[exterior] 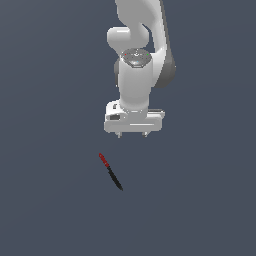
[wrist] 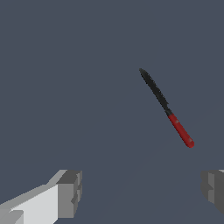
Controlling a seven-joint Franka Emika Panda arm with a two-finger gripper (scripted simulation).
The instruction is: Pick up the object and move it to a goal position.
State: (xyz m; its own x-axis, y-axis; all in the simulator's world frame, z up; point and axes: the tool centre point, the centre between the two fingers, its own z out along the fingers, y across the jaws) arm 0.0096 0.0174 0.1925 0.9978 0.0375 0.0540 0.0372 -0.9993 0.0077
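Plain slate-grey ground everywhere. On it, the object (exterior: 110, 172) (wrist: 166, 107), lying flat, long axis diagonal: red end toward the exterior view's upper left, black tip toward lower right. Just above, well clear of it, the gripper (exterior: 132, 134) (wrist: 142, 192), fingers (wrist: 70, 193) spread wide, empty, touching nothing.

White arm vertical, end effector (exterior: 132, 134) pointing down (fingers spread wide).

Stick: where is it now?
In the exterior view the stick lies on the floor, below and slightly left of the open gripper, untouched.
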